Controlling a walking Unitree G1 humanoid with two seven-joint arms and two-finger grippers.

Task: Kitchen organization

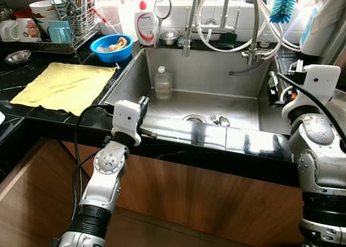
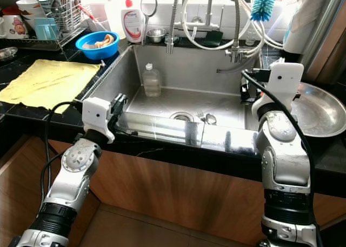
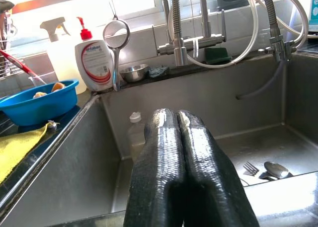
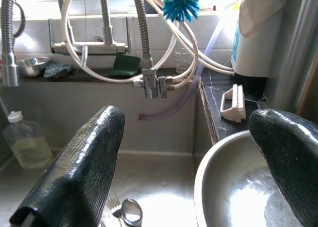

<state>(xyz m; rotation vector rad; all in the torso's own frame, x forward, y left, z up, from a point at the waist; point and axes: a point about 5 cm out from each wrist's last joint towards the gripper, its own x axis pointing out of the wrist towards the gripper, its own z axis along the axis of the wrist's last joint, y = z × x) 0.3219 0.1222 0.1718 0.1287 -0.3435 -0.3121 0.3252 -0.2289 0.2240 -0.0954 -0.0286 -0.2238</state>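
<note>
Left gripper [image 3: 179, 118] is seen w/ fingers pressed together, nothing held, hovering at the front-left rim of the sink [image 1: 135, 82]. Right gripper [image 4: 191, 162] is spread wide, empty, poised over the sink's right edge where a big steel bowl [image 2: 319, 113] sits on the counter.

Task is vague; likely targets are judged to be the fork [image 3: 251, 167] and spoon [image 3: 276, 169], lying touching each other on the sink floor by the drain [image 1: 193, 118]. Both are thin, stiff, light, prob. wet & slippery on steel; best pinched across the handles, approx. mid-length. Steel bowl is judged light but smooth; its rim is the place to be gripped.

Containers: a plastic bottle [image 1: 163, 82] w/ pale liquid stands upright at the sink's back-left. A blue bowl [image 1: 111, 47] w/ food scraps is beside the soap bottle [image 1: 145, 24]. A small steel cup [image 1: 169, 37] sits on the back ledge, contents not discernible. A yellow cloth [image 1: 62, 86] is spread flat on the left counter, near a rack [image 1: 73, 14] of utensils, w/ mugs [image 1: 20, 28] beside it.
</note>
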